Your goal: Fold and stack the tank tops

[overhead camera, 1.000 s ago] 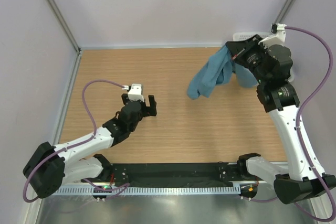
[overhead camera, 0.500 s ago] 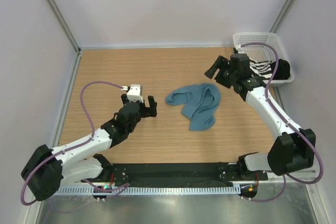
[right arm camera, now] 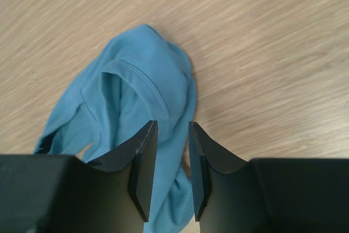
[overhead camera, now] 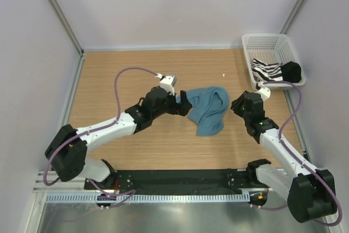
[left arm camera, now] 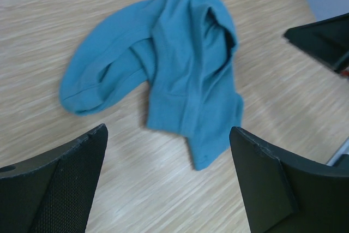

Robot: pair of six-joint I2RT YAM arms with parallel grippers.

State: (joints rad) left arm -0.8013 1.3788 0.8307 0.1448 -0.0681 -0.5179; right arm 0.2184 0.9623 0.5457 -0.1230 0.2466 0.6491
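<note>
The teal-blue tank top lies crumpled on the wooden table near its middle, and it also shows as tank top and tank top in the wrist views. My left gripper hovers at its left edge. Its jaws stand wide open and hold nothing, as the left gripper shows. My right gripper is just off the top's right edge. The right gripper has a narrow gap, with cloth lying below it and nothing pinched. The black-and-white striped tank top lies in the basket.
A white mesh basket stands at the back right corner, with a dark cloth item beside the striped top inside it. Walls close in the table on the left, back and right. A black rail runs along the near edge.
The right gripper let the teal top fall from the air onto the table, then came down to its right edge. The left arm swung right, up to the top's left edge.
</note>
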